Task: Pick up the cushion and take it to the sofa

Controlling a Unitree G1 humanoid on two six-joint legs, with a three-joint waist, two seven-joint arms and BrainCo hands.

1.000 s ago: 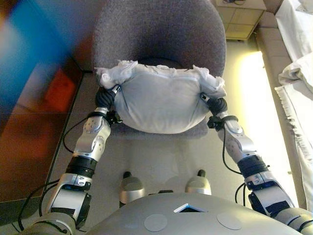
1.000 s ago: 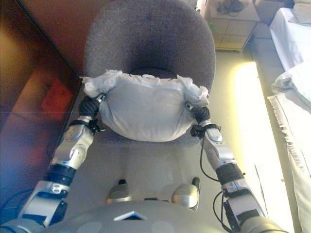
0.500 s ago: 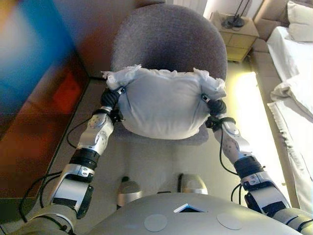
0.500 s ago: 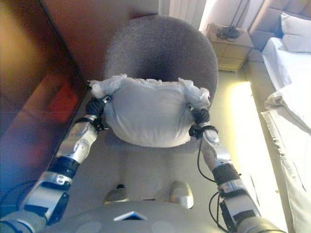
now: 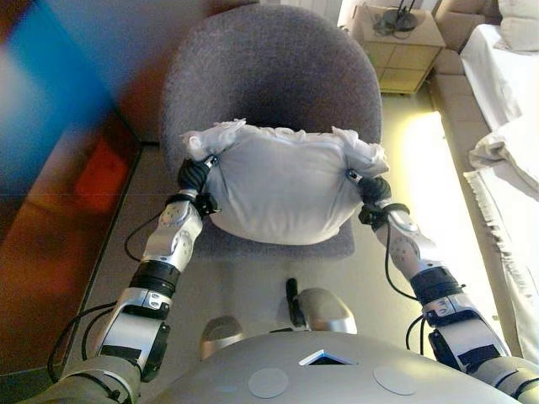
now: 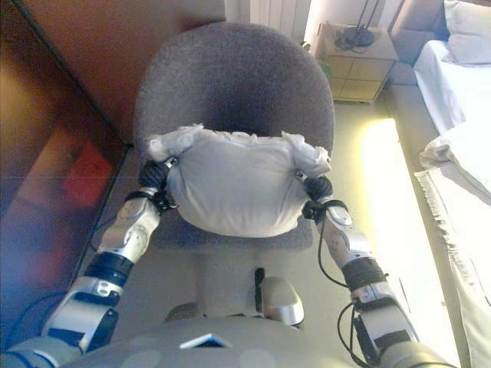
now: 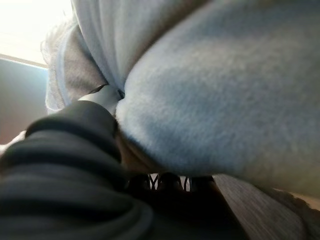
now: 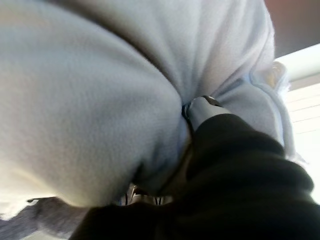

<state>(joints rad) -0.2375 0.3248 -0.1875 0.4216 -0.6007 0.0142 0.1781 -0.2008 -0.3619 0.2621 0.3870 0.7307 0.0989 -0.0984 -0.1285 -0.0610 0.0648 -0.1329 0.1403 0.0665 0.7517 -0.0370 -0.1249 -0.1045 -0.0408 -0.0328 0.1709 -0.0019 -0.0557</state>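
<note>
A pale blue-white cushion hangs between my two hands, in front of and just above the seat of a round grey chair. My left hand grips its left edge and my right hand its right edge. The cloth bunches up at both upper corners. In the left wrist view my thumb digs into a fold of the cushion, with the fingers underneath. In the right wrist view the right hand presses into the cushion the same way.
A dark reddish wooden panel runs along the left. A pale nightstand with a lamp base stands behind the chair on the right. A bed with white linen fills the right edge. Pale floor lies between the chair and the bed.
The whole picture has shifted, so the camera has moved. The cushion stays held between both hands over the chair's front.
</note>
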